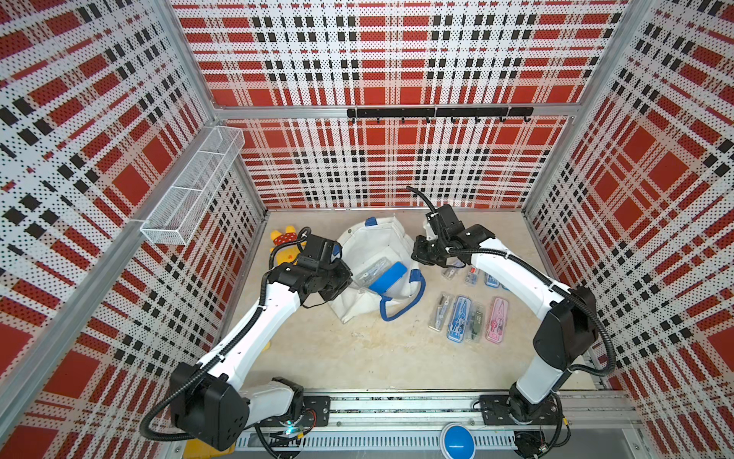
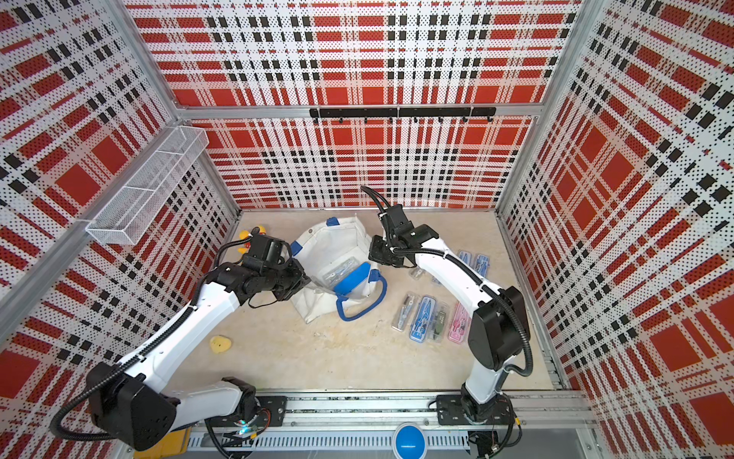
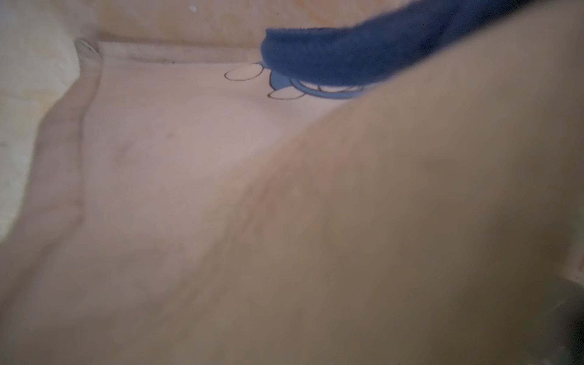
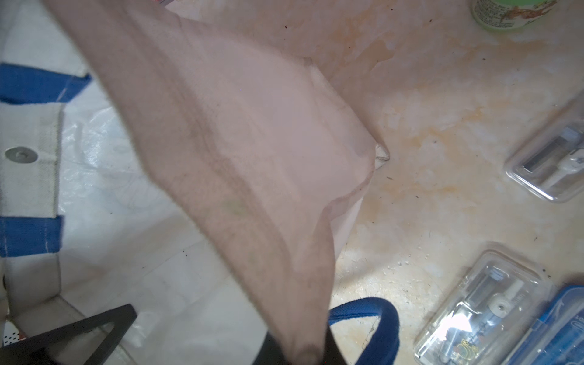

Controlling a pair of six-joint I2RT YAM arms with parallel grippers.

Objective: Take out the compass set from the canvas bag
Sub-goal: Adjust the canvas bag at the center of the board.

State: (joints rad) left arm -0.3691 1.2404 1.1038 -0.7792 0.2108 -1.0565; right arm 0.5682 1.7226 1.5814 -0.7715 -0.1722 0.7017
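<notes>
The white canvas bag [image 1: 371,240] [image 2: 331,242] lies open mid-table, its blue handle [image 1: 401,306] trailing toward the front. Inside it rest a clear compass set [image 1: 373,271] [image 2: 340,268] and a blue case [image 1: 388,276]. My left gripper [image 1: 344,278] [image 2: 304,280] is shut on the bag's left rim. In the left wrist view the bag's fabric [image 3: 221,189] hides the jaws, with a blue strap [image 3: 347,53] beyond. My right gripper [image 1: 417,249] [image 4: 303,354] is shut on the right rim, with a fold of the bag's cloth [image 4: 252,158] pinched between its jaws.
Several compass cases [image 1: 458,318] [image 2: 423,318] lie in a row right of the bag, more [image 4: 480,309] under the right arm. A yellow plush toy [image 1: 284,242] sits behind the left arm. On the left wall hangs a wire basket [image 1: 190,186], with a hook rail [image 1: 437,113] at the back.
</notes>
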